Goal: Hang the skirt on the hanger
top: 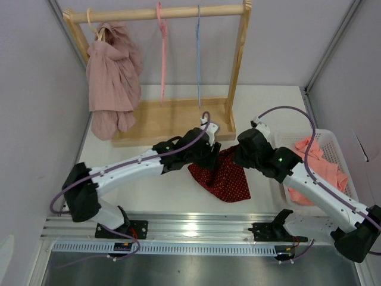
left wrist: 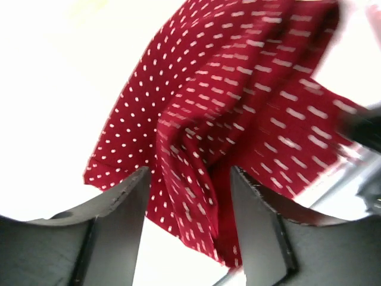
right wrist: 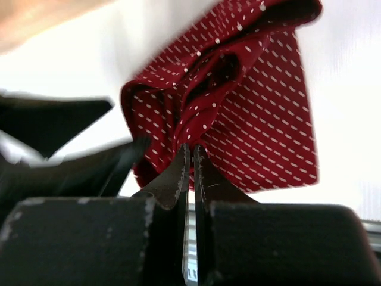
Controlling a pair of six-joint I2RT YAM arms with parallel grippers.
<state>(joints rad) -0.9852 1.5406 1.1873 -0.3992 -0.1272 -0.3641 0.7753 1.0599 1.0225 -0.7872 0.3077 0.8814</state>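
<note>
The skirt (top: 223, 176) is dark red with white dots and hangs crumpled above the white table between the two grippers. My right gripper (right wrist: 191, 146) is shut on a fold of the skirt (right wrist: 250, 119) at its upper edge. My left gripper (left wrist: 189, 174) is open, its fingers either side of a hanging fold of the skirt (left wrist: 238, 101). In the top view the left gripper (top: 209, 152) is at the skirt's left edge and the right gripper (top: 238, 156) at its upper right. A pink hanger (top: 162, 50) and a blue hanger (top: 198, 56) hang on the wooden rack (top: 238, 59).
A pink garment (top: 112, 77) hangs at the rack's left end. A white basket (top: 333, 143) at the right holds an orange garment (top: 324, 167). The rack's wooden base (top: 172, 122) lies just behind the grippers. Grey walls close both sides.
</note>
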